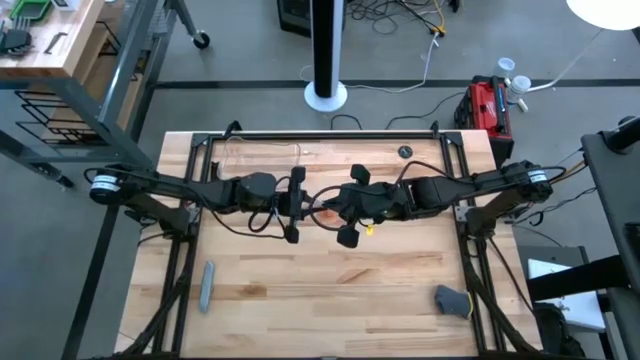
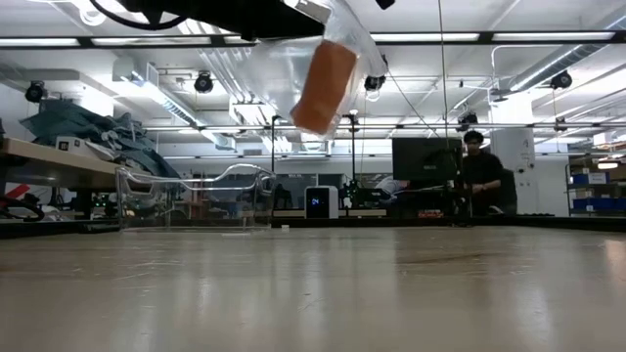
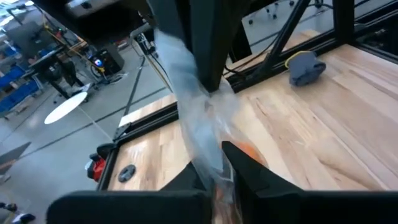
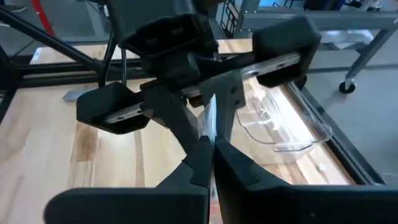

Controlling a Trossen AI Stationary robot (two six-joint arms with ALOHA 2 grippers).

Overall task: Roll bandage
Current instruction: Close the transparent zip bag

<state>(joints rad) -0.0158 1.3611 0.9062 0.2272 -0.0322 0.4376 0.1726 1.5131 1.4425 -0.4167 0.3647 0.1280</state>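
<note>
Overhead, both grippers meet above the counter's (image 1: 330,290) centre, left gripper (image 1: 297,203) and right gripper (image 1: 343,207) each clenched on the clear plastic wrap (image 2: 342,39) enclosing the orange bandage (image 2: 324,86), held aloft.

Floor: grey concrete (image 1: 250,60), cables trailing.
Ceiling: strip lights (image 2: 548,39), exposed ducts.
Furniture: wooden bench (image 1: 45,45), red toolbox (image 1: 487,105).
Person: standing by monitor (image 2: 425,158).

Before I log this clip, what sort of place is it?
Probably a robotics lab or workshop: a wooden workbench framed by two arms, a person at a monitor behind, and cables across a bare concrete floor.
</note>
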